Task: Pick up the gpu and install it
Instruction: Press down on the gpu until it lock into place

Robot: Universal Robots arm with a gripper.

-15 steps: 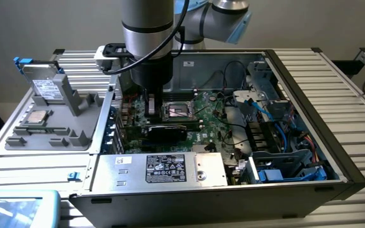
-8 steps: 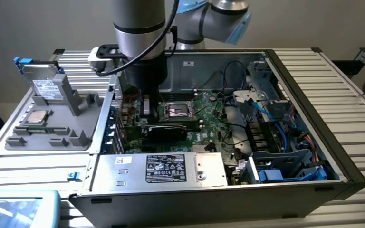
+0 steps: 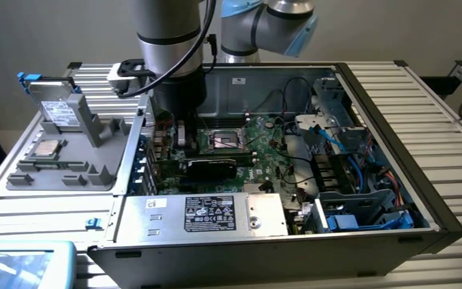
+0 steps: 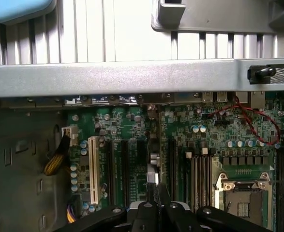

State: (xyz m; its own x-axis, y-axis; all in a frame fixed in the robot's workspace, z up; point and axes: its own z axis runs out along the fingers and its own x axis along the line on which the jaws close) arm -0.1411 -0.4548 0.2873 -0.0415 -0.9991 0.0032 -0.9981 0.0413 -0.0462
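The gpu (image 3: 215,164) stands on edge as a dark card low in the open computer case, over the motherboard's expansion slots. In the wrist view the gpu (image 4: 152,166) is seen edge-on as a thin strip running from my fingers down between the black slots. My gripper (image 3: 183,135) reaches down into the case at the card's end nearest the rear wall. In the wrist view the gripper (image 4: 157,205) is shut on the gpu's upper edge, its black fingers (image 4: 144,212) meeting around it.
The CPU socket (image 3: 227,139) lies just beyond the card. A silver power supply (image 3: 215,214) fills the near corner, and blue cables (image 3: 351,162) and drive bays crowd the exterior view's right. A grey fixture (image 3: 62,162) outside the case holds a hard drive (image 3: 55,111). The case wall (image 4: 132,77) is close.
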